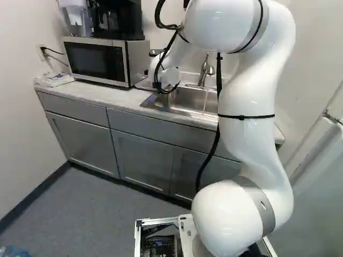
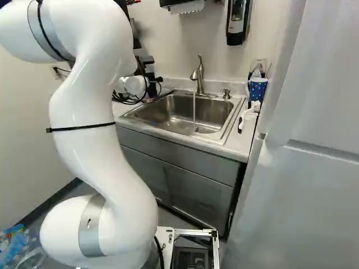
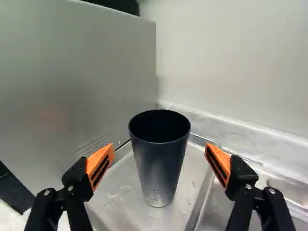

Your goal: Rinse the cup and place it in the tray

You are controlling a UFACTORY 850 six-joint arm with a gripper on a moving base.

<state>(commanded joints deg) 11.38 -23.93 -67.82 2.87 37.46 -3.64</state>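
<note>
Two fingers (image 3: 100,166) of mine stand wide; the tumbler (image 3: 160,161) upright on the tray (image 3: 114,198) looks light, stiff, probably slippery: grip mid-wall.

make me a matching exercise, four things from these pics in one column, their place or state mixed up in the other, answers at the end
Things
1. dark cup
2. gripper
3. faucet
4. microwave

Places and states
A. running a thin stream of water into the sink
B. beneath a black machine
C. upright in the metal tray
D. open, one finger on either side of the cup

Right pairs: 1-C, 2-D, 3-A, 4-B
</note>
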